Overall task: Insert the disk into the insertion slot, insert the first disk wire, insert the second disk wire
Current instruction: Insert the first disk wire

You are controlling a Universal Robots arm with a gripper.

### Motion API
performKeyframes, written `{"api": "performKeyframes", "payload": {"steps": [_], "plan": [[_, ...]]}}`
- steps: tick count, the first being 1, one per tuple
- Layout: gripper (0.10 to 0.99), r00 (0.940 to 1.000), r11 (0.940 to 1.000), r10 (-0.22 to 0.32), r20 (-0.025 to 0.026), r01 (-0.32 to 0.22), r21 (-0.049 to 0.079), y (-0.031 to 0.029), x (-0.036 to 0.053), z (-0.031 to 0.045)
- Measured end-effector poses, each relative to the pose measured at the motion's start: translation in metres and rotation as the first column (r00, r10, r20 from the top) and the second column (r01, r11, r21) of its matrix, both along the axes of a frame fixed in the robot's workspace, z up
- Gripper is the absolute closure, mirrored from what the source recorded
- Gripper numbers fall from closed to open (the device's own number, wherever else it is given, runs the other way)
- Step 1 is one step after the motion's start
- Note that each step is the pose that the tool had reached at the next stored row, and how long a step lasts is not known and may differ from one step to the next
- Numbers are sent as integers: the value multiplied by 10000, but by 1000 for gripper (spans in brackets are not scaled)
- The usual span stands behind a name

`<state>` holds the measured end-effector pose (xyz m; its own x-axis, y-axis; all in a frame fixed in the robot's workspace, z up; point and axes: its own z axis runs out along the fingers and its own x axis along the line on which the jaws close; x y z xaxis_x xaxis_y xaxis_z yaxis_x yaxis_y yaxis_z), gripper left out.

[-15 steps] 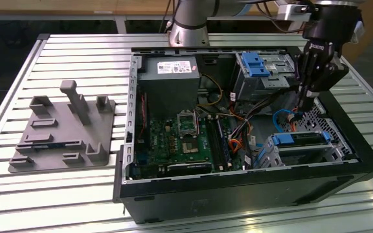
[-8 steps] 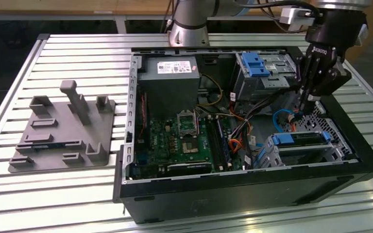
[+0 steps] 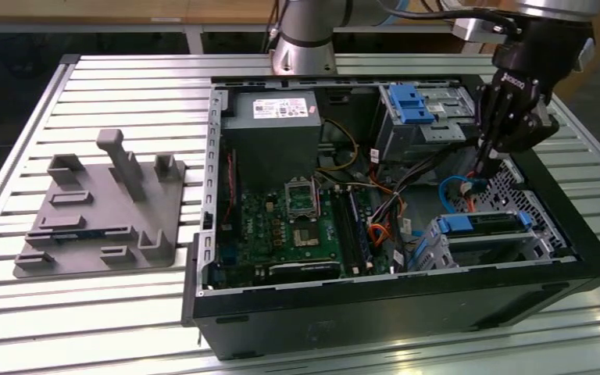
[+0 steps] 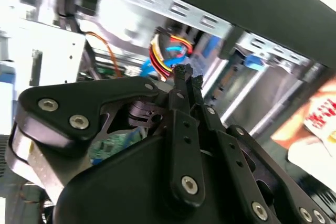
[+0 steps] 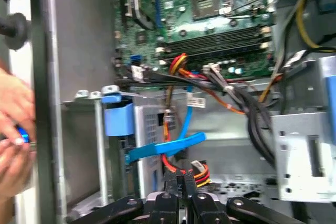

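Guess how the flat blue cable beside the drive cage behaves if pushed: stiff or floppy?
The flat bright-blue ribbon cable probably bends but springs back: it spans unsupported in a smooth curve. Likely light, being thin. Flat, so may twist.

Gripper sits inside the computer case, between two bays. Disk lies in the insertion slot, just beside the gripper, on the camera's side. Taller bay is behind the gripper. Motherboard is toward the exterior view's left of it. Wire bundle is just beside the gripper's tip. Fixture is on the table, well apart and outside the case.
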<state>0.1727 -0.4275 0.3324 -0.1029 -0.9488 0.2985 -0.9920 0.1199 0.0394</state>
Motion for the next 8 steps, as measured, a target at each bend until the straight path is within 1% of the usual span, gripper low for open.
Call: {"api": "performKeyframes", "payload": {"steps": [1, 2, 4, 6, 8], "plan": [[922, 10000, 9998, 0, 1, 0, 185, -5, 1, 1], [922, 10000, 9994, -1, 1, 1, 339, -11, 1, 2], [922, 10000, 9984, 0, 1, 0, 565, -28, 2, 16], [922, 10000, 9973, 0, 1, 0, 733, -49, 4, 37], [922, 10000, 9966, -1, 1, 1, 825, -75, 4, 77]]}}
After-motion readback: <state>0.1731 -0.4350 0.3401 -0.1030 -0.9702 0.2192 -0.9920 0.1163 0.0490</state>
